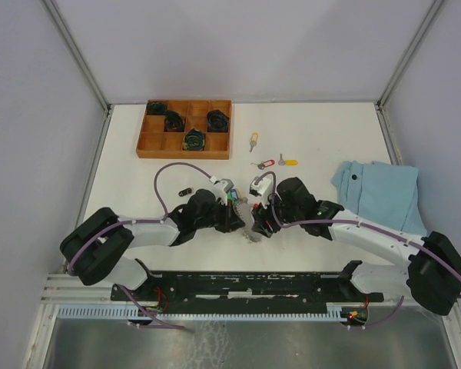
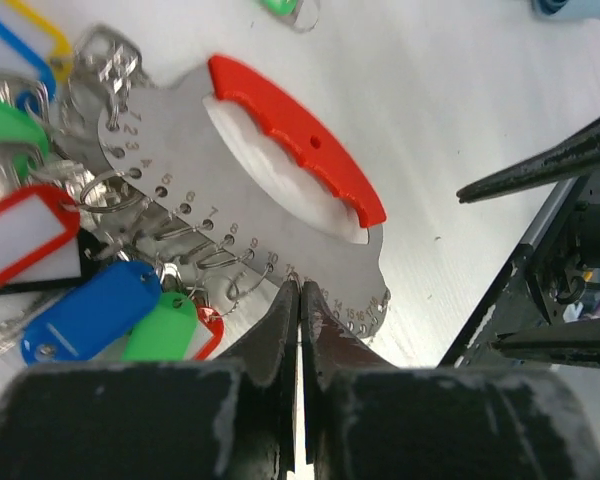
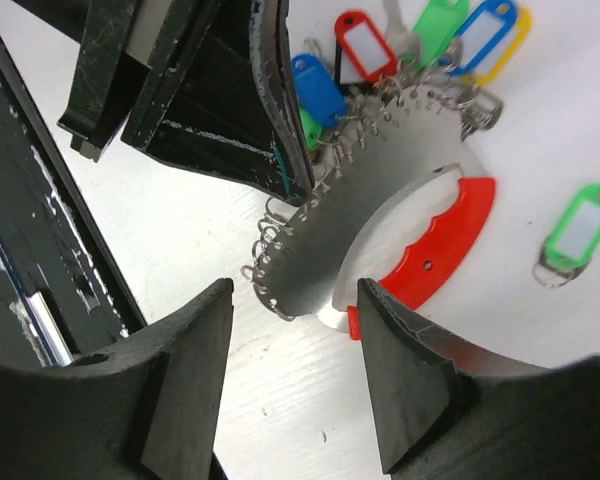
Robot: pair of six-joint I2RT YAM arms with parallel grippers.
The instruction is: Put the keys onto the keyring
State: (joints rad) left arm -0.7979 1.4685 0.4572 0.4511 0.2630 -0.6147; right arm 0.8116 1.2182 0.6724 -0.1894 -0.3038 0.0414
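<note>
Over on the far left of the table (image 1: 323, 131) is the wooden tray (image 1: 145, 144), and a small black cylinder (image 1: 186, 190) lies nearer me. Neither matters for this job.

Next comes my left gripper (image 2: 300, 292). It's pinched all the way closed on the toothed edge of the keyring (image 2: 180, 190), so I'd say the left arm is just the clamp here. The keyring is a flat metal plate with numbered holes and a red grip, held up dead centre between the two arms. Its blue, green and red tags are bunched at one end.

The right gripper (image 3: 295, 340) is spread wide with nothing in it, its fingers either side of the plate's bare end without touching it.

Further back and to the right, well apart from the ring, are a red-tagged key (image 1: 266, 164), a yellow-tagged key (image 1: 290, 162) and a third key (image 1: 253, 141). The blue cloth (image 1: 380, 192) is at the far right.

My read is that we're at the hold-and-prep stage and nothing's being threaded yet. Next, the right arm needs to back off, grab a key by its tag, and work its little loop onto a free hook. That's fiddly, and the left grip mustn't slip.
</note>
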